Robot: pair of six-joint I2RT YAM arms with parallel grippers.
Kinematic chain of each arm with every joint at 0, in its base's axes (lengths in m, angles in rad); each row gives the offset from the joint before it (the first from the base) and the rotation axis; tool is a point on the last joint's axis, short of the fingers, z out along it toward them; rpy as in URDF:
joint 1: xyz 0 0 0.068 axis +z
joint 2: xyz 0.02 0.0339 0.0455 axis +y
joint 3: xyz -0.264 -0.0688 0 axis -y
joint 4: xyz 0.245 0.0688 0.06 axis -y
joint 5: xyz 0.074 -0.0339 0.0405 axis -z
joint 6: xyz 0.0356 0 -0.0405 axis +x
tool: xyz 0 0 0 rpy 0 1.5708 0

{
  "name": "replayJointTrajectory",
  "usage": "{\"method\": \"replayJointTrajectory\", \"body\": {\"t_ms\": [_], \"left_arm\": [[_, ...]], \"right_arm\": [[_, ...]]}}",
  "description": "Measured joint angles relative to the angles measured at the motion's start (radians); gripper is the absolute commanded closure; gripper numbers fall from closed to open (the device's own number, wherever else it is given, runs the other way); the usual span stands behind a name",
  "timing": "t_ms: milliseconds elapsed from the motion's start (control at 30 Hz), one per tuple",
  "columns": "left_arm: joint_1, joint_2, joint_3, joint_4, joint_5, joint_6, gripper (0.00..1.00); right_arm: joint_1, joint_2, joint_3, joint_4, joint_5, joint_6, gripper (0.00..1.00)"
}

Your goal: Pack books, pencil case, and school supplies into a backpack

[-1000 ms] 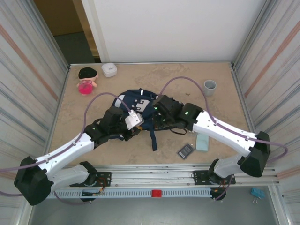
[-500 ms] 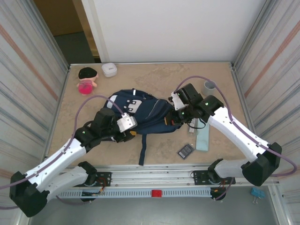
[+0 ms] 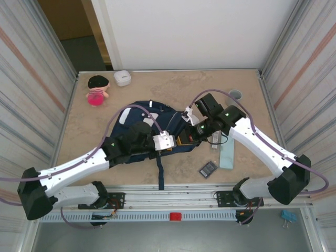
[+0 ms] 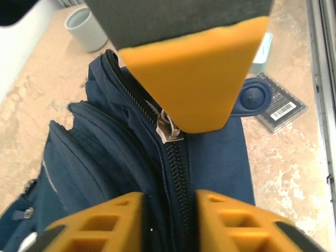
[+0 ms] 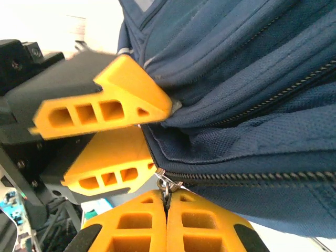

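- Backpack [image 3: 168, 118] lies flat mid-desk [image 3: 184, 89], between the two arms, with one strap trailing toward the near edge.
- Right tool [image 5: 167, 199]: pads pressed together, with the small metal zipper pull [image 4: 169, 130] pinched at their tips.
- Left tool [image 4: 169, 202]: narrow. It nips a fold of backpack cloth along the zipper track, just beside the pull.
- Judgement: this is the zipper-opening step, with one tool anchoring the cloth and the other set to draw the pull. Nothing looks packed yet.
- Handling, backpack: soft, limp cloth that bunches and slumps, so it will likely drag with the pull unless it is pinned close to the track. Take it at the seam fold, not the loose panel.
- Handling, pull: tiny, smooth metal, so probably prone to slipping from the pads.
- Pencil case [image 3: 227, 156]: on the desk right of the backpack, flat and pale teal. It probably lies too flush to lift easily and is best taken across its long edges.
- Dark grey gridded rectangle [image 3: 208, 169]: near the pencil case toward the front edge. It looks rigid and thin.
- Writing: barcode sticker on the grey rectangle, digits too small to read. White patches on the backpack, nothing legible.
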Motion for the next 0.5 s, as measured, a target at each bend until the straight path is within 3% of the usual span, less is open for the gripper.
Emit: {"method": "replayJointTrajectory", "body": {"t_ms": [67,267,333,500], "left_arm": [[-0.001,-0.008,-0.013,0.014,0.006,0.014,1.00],[0.057,-0.136,-0.084,0.024,0.098,0.068,1.00],[0.064,-0.171,-0.089,-0.003,0.119,0.091,1.00],[0.100,-0.286,-0.103,-0.162,0.140,0.134,1.00]], "right_arm": [[-0.018,0.000,0.004,-0.023,0.029,-0.008,1.00],[-0.070,0.000,0.017,-0.068,0.093,-0.066,1.00],[-0.076,0.000,0.019,-0.052,0.094,-0.081,1.00],[-0.201,0.002,-0.004,-0.071,0.241,-0.122,1.00]]}}
